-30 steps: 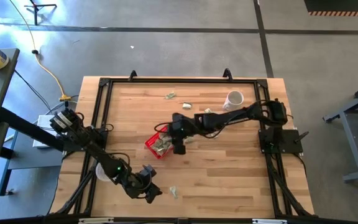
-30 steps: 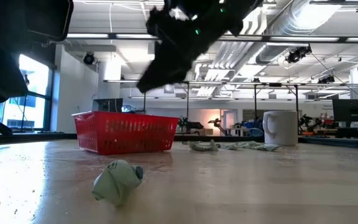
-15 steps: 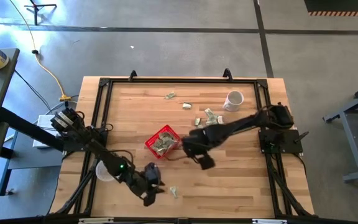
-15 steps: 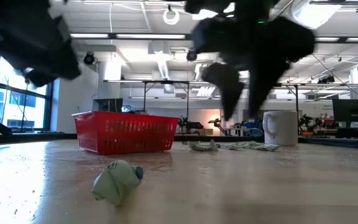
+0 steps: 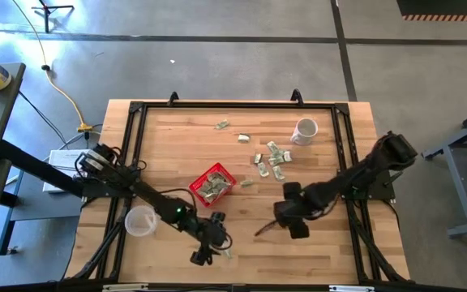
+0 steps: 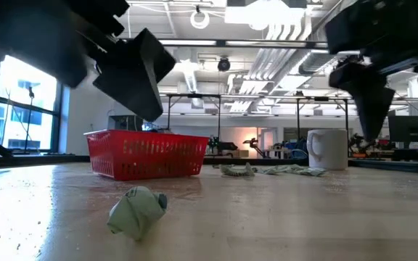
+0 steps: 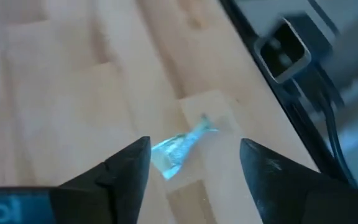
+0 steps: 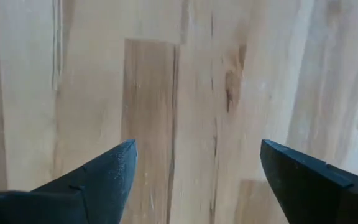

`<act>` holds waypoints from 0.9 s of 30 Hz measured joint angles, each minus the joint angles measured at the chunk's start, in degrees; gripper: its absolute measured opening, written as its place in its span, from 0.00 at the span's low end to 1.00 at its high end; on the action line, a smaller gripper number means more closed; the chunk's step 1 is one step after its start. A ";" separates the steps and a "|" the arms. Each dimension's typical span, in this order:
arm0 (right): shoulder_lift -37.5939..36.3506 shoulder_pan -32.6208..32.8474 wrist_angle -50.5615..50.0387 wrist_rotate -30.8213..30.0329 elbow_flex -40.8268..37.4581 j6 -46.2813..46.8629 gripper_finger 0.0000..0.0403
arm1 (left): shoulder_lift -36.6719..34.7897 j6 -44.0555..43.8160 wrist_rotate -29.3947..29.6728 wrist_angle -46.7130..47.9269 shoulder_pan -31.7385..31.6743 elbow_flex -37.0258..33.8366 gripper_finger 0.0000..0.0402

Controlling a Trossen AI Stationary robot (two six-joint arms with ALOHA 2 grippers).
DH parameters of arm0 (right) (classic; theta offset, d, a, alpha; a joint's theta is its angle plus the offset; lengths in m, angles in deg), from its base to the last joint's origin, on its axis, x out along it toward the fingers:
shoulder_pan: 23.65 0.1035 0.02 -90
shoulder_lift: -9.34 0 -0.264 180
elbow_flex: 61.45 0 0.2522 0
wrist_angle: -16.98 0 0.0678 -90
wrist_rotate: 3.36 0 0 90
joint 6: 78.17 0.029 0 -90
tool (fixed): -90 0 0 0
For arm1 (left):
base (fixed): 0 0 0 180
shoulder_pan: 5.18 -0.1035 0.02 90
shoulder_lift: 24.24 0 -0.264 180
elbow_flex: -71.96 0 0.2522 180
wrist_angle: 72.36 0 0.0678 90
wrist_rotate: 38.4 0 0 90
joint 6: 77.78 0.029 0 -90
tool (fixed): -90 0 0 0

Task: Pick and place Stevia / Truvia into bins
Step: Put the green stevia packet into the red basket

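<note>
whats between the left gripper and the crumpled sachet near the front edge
Nothing but bare wood. In the left wrist view the open left gripper frames the sachet with only tabletop between them.

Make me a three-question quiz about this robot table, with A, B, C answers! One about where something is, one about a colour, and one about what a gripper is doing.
1. Where is the mug?
A. Inside the basket
B. Near the table's far right corner
C. Beside the clear cup

2. What colour is the basket?
A. Red
B. Blue
C. Yellow

3. How are the jaws of the left gripper?
A. Shut on a sachet
B. Shut and empty
C. Open, above a sachet

Answers:
1. B: the high view shows the mug at the far right, away from the basket and the cup.
2. A: the high and low views both show it red.
3. C: the left wrist view shows the jaws apart with a crumpled sachet lying on the table between them, not yet gripped.
</note>
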 joint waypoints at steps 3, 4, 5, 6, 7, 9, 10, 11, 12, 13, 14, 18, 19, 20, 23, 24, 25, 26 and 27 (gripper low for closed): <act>-1.84 2.18 0.09 -3.14 -1.66 4.25 0.84 | 1.41 7.69 -2.62 -0.20 0.15 0.41 0.72; -2.21 2.62 0.36 -4.08 -2.04 5.30 0.84 | 1.94 10.11 -3.33 -0.64 0.17 0.41 0.72; -2.49 3.09 0.45 -4.82 -2.25 6.22 0.84 | 2.66 12.37 -3.55 -1.71 0.17 0.41 0.72; -2.60 3.44 0.55 -5.52 -2.40 6.91 0.84 | 3.53 14.43 -3.50 -2.80 0.17 0.44 0.72; -2.60 3.64 0.50 -6.18 -2.44 7.73 0.84 | 4.44 16.20 -3.07 -3.48 0.14 0.46 0.71; -2.60 4.01 0.67 -7.13 -2.46 8.86 0.84 | 6.39 18.47 -2.41 -4.77 0.02 0.41 0.69; -2.60 4.02 0.70 -7.34 -2.46 9.24 0.84 | 7.29 19.44 -2.22 -5.71 -0.29 0.41 0.67; -2.60 4.02 0.69 -7.72 -2.46 9.59 0.84 | 8.06 20.07 -1.67 -5.99 -0.33 0.43 0.65; -2.60 4.02 0.67 -8.07 -2.46 10.02 0.84 | 8.74 20.49 -0.99 -5.60 -0.27 0.43 0.63; -2.60 4.02 0.65 -8.42 -2.46 10.34 0.84 | 9.20 20.86 -0.36 -5.51 -0.29 0.42 0.61; -2.60 4.00 0.66 -8.85 -2.46 10.67 0.84 | 9.41 21.56 0.90 -5.34 -0.23 0.52 0.58; -2.60 3.98 0.51 -10.00 -2.46 10.90 0.84 | 9.67 22.28 1.97 -5.49 -0.16 0.58 0.39; -2.60 3.96 0.34 -10.22 -2.46 10.90 0.84 | 9.75 21.91 2.84 -6.03 -0.30 0.57 0.33; -2.60 3.85 0.05 -10.46 -2.46 10.89 0.84 | 9.83 21.48 3.11 -6.60 -0.56 0.52 0.26; -2.60 3.80 -1.18 -10.56 -2.46 11.48 0.84 | 9.96 21.10 5.45 -5.12 -2.32 1.92 0.07; -2.60 3.80 -1.77 -10.56 -2.46 11.76 0.84 | 10.04 20.87 6.11 -4.14 -3.12 2.71 0.05; -2.60 3.82 -2.58 -10.41 -2.46 12.24 0.83 | 10.04 20.70 6.64 -2.67 -4.09 3.74 0.06; -2.60 3.81 -3.37 -10.03 -2.46 12.97 0.83 | 10.04 20.32 7.13 -0.62 -5.25 4.96 0.07; -2.60 3.82 -4.14 -9.61 -2.46 13.97 0.83 | 10.03 19.82 7.22 2.18 -6.63 6.45 0.09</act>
